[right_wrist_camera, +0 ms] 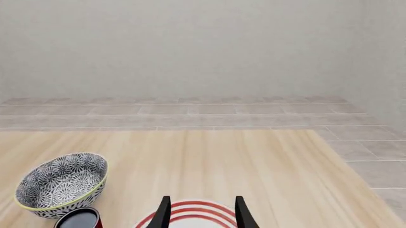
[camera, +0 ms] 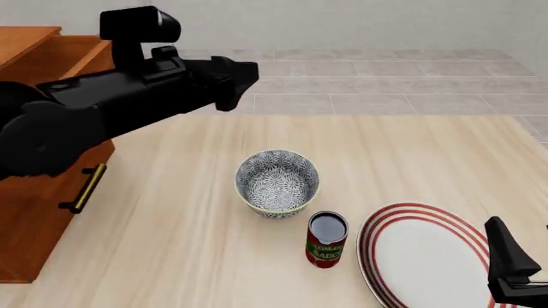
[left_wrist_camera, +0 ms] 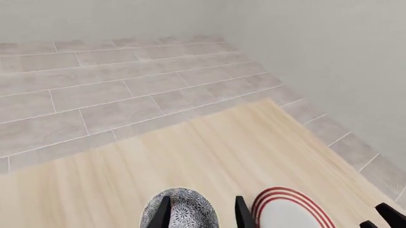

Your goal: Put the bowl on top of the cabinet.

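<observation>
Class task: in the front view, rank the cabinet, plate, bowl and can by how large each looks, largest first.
1. cabinet, partly hidden by the left arm
2. plate, cut off by the frame edge
3. bowl
4. can

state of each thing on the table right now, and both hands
Black-and-white floral round bowl: upright, empty, on the table, not held.
Red sauce can: upright, beside the bowl.
Red-ringed white flat plate: flat on the table, empty.
Reddish-brown wooden cabinet: nothing seen on its top.
Left hand: open, above the bowl.
Right hand: open, over the plate.
</observation>
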You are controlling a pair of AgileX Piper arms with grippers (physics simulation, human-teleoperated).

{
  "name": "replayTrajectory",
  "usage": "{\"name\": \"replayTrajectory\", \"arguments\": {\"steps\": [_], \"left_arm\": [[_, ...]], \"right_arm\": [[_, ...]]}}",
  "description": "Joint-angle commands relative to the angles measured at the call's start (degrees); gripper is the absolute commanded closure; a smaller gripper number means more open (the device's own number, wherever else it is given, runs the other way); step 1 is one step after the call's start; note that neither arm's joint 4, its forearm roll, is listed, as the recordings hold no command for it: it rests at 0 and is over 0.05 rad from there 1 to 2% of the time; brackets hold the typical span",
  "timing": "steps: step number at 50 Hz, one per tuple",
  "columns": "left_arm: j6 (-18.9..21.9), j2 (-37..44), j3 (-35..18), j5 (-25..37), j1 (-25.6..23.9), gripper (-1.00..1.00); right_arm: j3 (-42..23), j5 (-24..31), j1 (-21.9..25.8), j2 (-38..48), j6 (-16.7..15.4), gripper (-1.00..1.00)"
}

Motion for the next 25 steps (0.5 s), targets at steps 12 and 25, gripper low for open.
{"name": "replayTrajectory", "arguments": {"steps": [12, 25], "left_arm": [[-1.44, 4.62, 2.55, -2.61, 4.92, -1.00], [-2.43, 4.94, 4.30, -3.72, 7.98, -1.00]], "right_arm": [[0.00, -0.35, 0.03, 0.42, 0.03, -1.00], [0.03, -0.29, -0.10, 0.30, 0.26, -1.00]]}}
